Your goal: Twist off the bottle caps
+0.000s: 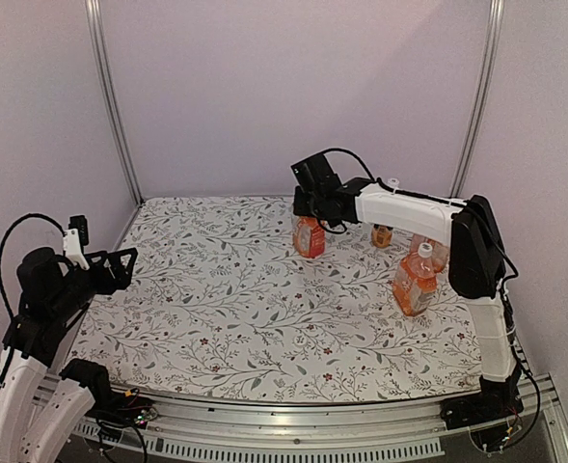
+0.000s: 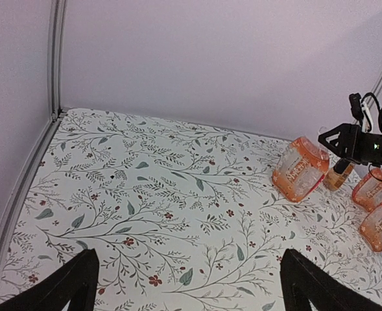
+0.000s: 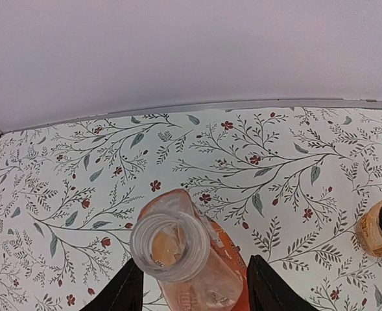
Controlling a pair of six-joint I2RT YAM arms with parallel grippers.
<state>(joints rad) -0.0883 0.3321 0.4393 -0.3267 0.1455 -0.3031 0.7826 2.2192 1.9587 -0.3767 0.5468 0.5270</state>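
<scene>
The worktop (image 1: 216,318) is the biggest thing here, a floral cloth running back to the rear wall, with a metal post (image 1: 110,96) at each back corner and a rail along the near edge. My right arm (image 1: 476,251) rises close to the right edge and reaches left along the back. My left arm (image 1: 42,289) sits low over the left edge. A broad stretch of cloth lies between it and the bottles.

All four bottles stand in the right rear part. The bottle I am working on is the leftmost, near the back edge, with open cloth to its left and front. My right tool (image 3: 196,272) hangs over it, partly spread. One finger stands to each side of the cap, which is not pinched. Whether they touch the shoulders I cannot tell.

Two squat bottles (image 1: 416,282) crowd my right arm by the right edge. The nearer one wears its white cap (image 1: 423,249). The slim bottle (image 1: 382,234) stands between them and the leftmost one.

My left tool (image 2: 189,278) is spread wide and holds nothing.
</scene>
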